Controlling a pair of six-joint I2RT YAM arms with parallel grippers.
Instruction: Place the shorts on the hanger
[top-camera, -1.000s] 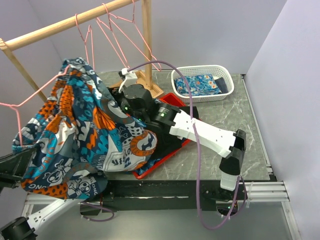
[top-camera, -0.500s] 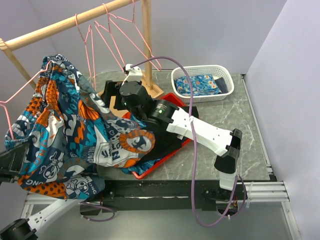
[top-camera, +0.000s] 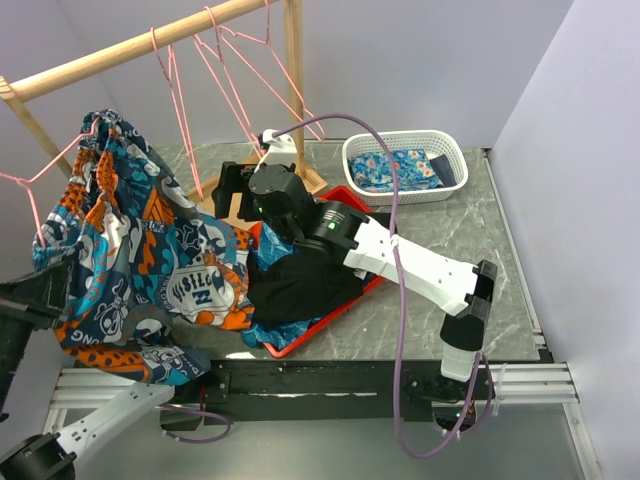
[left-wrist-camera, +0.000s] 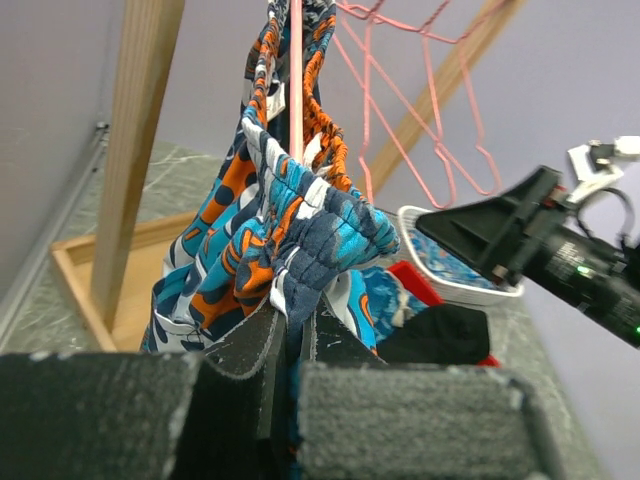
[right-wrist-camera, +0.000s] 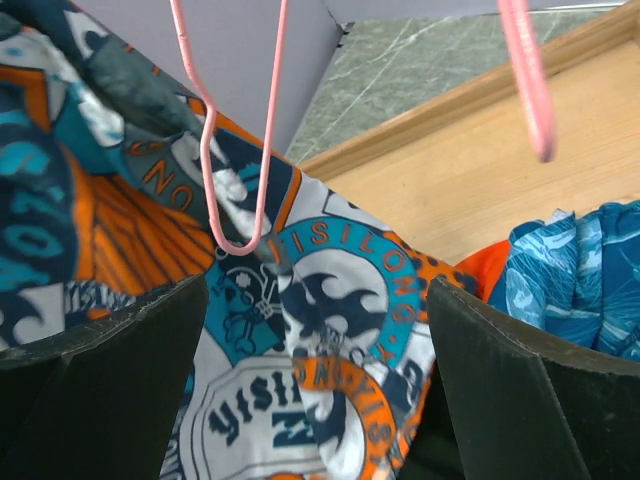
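- Nearest you, at about 8 o'clock, your left pincer (left-wrist-camera: 295, 335) is pressed together on a bunched fold of the shorts (top-camera: 140, 270).
- From that grip the shorts hang in a big loose drape over the 9 o'clock side of the surface (top-camera: 470, 220). Their lower folds spill past its near edge.
- The hanger (top-camera: 40, 185) shows as thin pink wire poking out of the shorts at 10 o'clock. In your left wrist view a straight run of it rises through the gathered edge of the fabric, directly above the pincer.
- At the middle sits a red tray (top-camera: 348, 194) holding a black garment (top-camera: 300, 285). The shorts overlap its 9 o'clock side.
- Just beyond the tray, at 11 o'clock, your right pincer (right-wrist-camera: 318, 300) is spread wide and grips nothing. The printed fabric lies under the gap, and the bottom loop of a free pink hanger (right-wrist-camera: 235, 150) dangles in front of it.
- At 1 o'clock a white basket (top-camera: 405, 138) holds a folded blue floral cloth (top-camera: 400, 168).
- Farthest, from 10 to 12 o'clock, a wooden rail (top-camera: 130, 45) carries more pink hangers (top-camera: 225, 70).
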